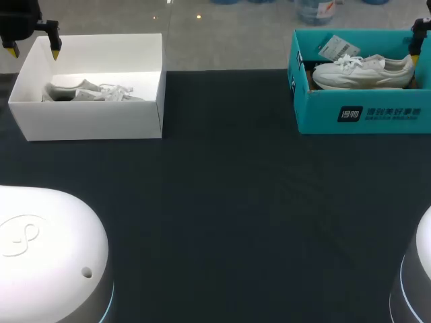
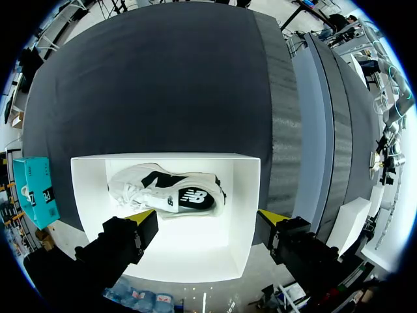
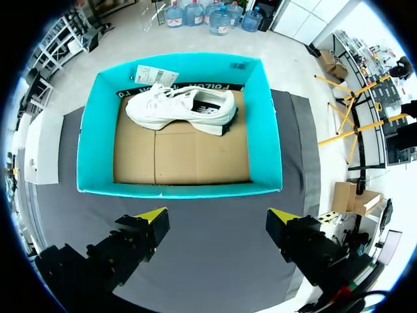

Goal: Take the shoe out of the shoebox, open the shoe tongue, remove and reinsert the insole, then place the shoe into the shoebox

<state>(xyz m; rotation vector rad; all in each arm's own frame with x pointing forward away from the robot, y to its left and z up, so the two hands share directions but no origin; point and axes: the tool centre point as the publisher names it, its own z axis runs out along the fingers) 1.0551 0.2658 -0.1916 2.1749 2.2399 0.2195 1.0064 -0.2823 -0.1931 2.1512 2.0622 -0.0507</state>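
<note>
Left pincer hangs released, yellow tips wide apart and gripping nothing, above the 9 o'clock side of the white box. That box sits at 10 o'clock on the bench. Inside, a two-tone shoe, pale with a black side panel, lies on its side along the 6 o'clock wall with its toe toward 3 o'clock. The laces are bunched near the toe end. All four walls of the box stand around the shoe, and the tips are well above it, touching neither shoe nor box.

Right pincer is likewise released, with its fingers spread and gripping nothing. The teal box lies just ahead of it, at 2 o'clock on the bench. From the head view only one yellow tip shows, over the box's 3 o'clock end. A white shoe stands upright on its sole against the 12 o'clock wall, toe toward 9 o'clock, with bare cardboard floor between it and the 6 o'clock wall. A paper tag leans on the 12 o'clock wall, just beside the toe.

The two boxes are well apart, with a wide stretch of dark bench between them. The white arm bases rise at 7 o'clock and 5 o'clock
</note>
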